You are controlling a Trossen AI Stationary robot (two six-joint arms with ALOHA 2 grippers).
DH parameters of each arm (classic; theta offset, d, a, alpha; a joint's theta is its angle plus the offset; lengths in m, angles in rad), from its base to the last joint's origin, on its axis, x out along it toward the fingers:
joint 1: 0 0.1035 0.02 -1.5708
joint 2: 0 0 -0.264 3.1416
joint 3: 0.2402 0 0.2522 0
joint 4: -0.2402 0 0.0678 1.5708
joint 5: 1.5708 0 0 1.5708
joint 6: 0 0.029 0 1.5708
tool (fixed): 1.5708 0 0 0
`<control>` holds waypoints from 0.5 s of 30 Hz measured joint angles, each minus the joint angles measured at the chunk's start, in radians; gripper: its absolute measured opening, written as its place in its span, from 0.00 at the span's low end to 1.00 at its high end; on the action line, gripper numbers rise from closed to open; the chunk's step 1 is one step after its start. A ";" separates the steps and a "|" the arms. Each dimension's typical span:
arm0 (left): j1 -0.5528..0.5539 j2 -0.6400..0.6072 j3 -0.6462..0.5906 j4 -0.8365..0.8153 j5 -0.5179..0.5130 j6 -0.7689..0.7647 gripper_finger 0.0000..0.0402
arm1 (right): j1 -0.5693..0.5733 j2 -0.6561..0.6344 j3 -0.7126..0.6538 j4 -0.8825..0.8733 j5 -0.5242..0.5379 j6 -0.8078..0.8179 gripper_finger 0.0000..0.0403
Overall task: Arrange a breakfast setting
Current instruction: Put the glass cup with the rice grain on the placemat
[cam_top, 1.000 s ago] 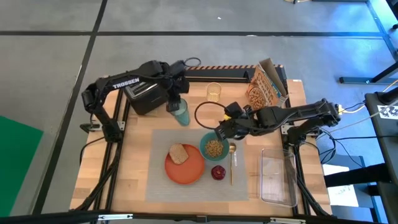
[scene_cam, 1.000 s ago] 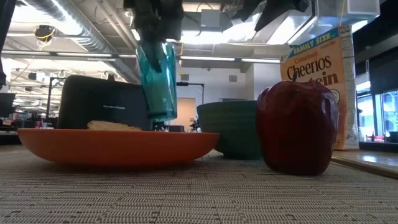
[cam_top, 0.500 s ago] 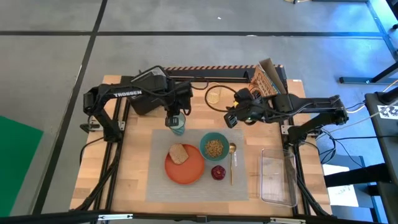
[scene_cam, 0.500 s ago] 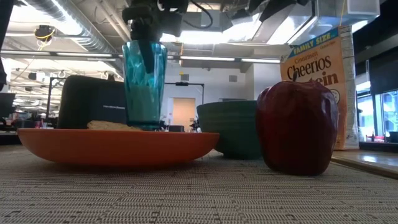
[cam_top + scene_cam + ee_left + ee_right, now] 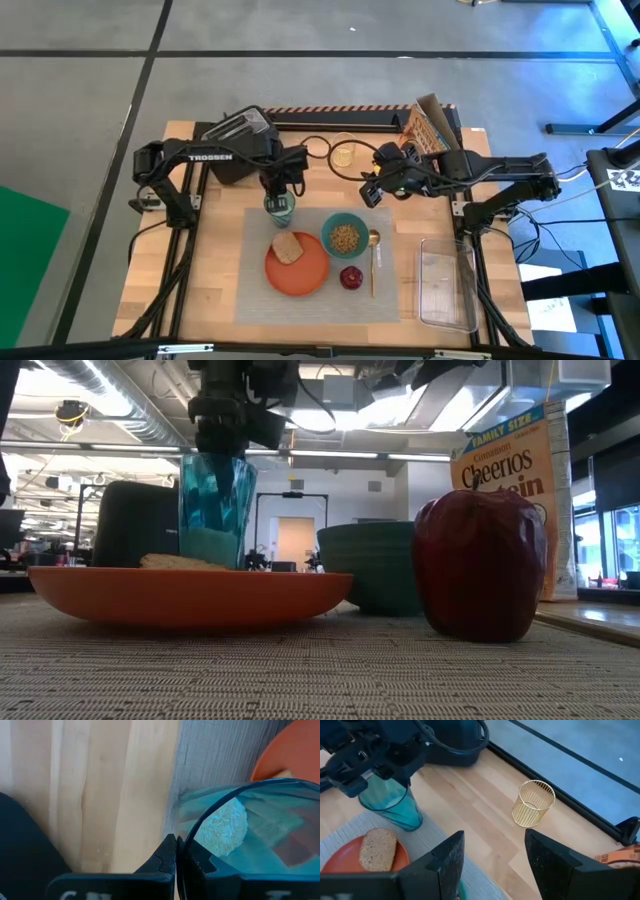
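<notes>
1. The left gripper (image 5: 279,192) was clamped on the rim of the pale teal tumbler (image 5: 280,206), one finger inside the wall and one outside, as the left wrist view showed; the tumbler (image 5: 215,510) stood upright, its long axis vertical, directly beneath the gripper.
2. The tumbler sat at the far left corner of the grey placemat (image 5: 250,290), its base seemingly on or just over the mat's edge; whether it already bore its own weight could not be told from the low view.
3. Just nearer on the mat lay the orange plate (image 5: 300,275) with the toast slice (image 5: 288,246); beside it the teal bowl (image 5: 344,236), the gold spoon (image 5: 373,255) and the dark-red fruit (image 5: 351,277).
4. The right gripper (image 5: 372,190) hovered past the mat's far edge, fingers apart and holding nothing; it was the farther of the two from the tumbler.
5. The coming move probably called for letting go and lifting straight up along the tumbler's axis; a sideways pull could tip it toward the plate.
</notes>
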 joint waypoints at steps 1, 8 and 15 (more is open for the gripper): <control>-0.003 0.000 -0.003 0.003 0.001 -0.006 0.01 | 0.000 0.000 0.000 0.000 0.000 -0.004 0.49; -0.015 -0.001 -0.007 0.022 0.004 -0.025 0.03 | 0.000 0.000 0.000 0.000 0.001 -0.004 0.49; -0.015 0.000 -0.008 0.027 0.005 -0.021 0.05 | 0.000 0.000 -0.011 -0.017 -0.036 -0.002 0.49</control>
